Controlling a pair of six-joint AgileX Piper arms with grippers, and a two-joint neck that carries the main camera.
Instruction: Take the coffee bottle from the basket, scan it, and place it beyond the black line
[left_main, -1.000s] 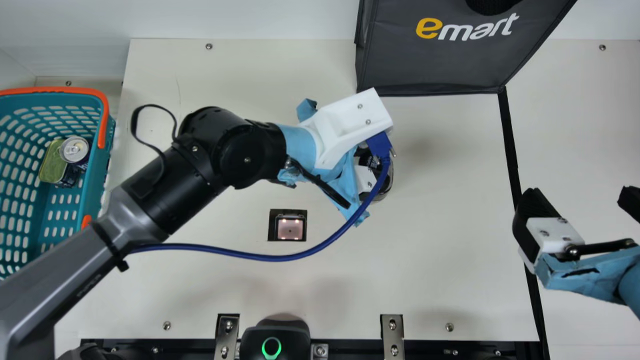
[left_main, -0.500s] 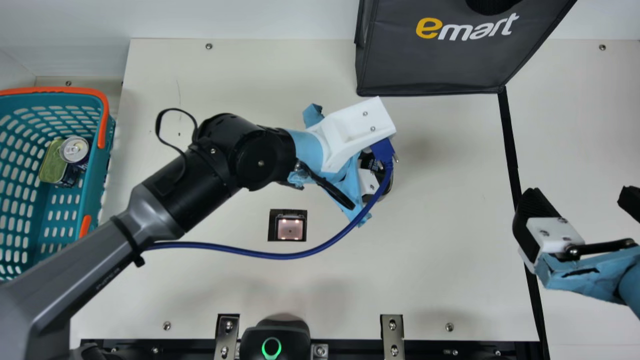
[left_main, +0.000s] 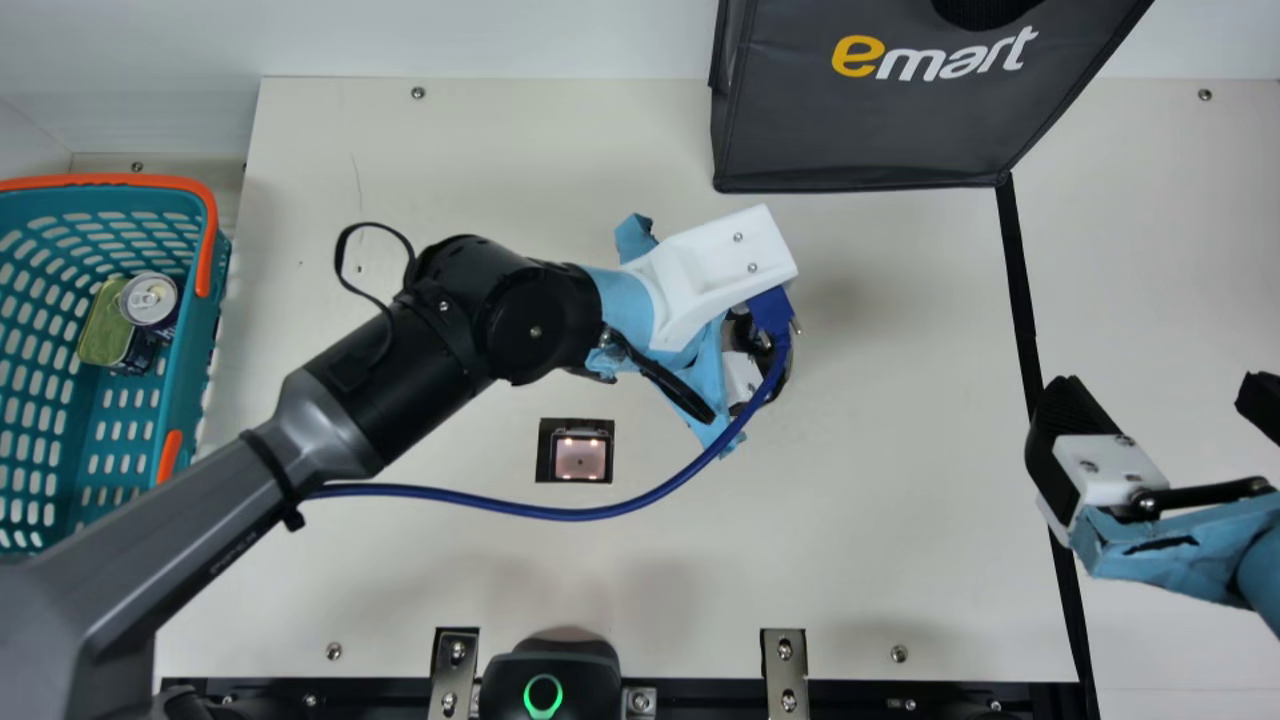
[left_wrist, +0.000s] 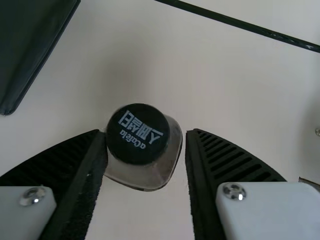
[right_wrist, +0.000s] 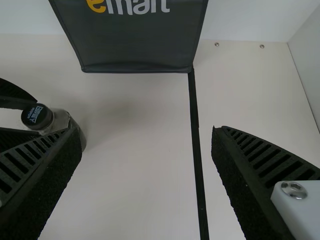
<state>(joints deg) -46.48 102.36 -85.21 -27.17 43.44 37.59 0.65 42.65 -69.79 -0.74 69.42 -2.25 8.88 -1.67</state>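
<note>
In the main view my left gripper (left_main: 740, 378) is over the table right of the scanner window, partly covered by its white mount and blue cable. Seen from the left wrist, the black-capped coffee bottle (left_wrist: 159, 172) stands upright between the fingers of my left gripper (left_wrist: 146, 132), close to one finger, with a gap to the other. The right wrist view has the bottle (right_wrist: 62, 120) left of the black line (right_wrist: 196, 125). My right gripper (left_main: 1160, 388) is open and empty by the black line (left_main: 1020, 290); its wrist view shows the gripper (right_wrist: 146, 130) with fingers wide apart.
A teal basket (left_main: 195, 340) with a can (left_main: 150, 299) and a green-lidded tin (left_main: 103, 325) is at the far left. The scanner window (left_main: 580, 456) lies mid-table. A dark grey bag (left_main: 860, 130) stands at the back, its corner meeting the line.
The left arm has shifted a little to the right and toward the table's near edge, its gripper moving only slightly. My right gripper has stayed still.
</note>
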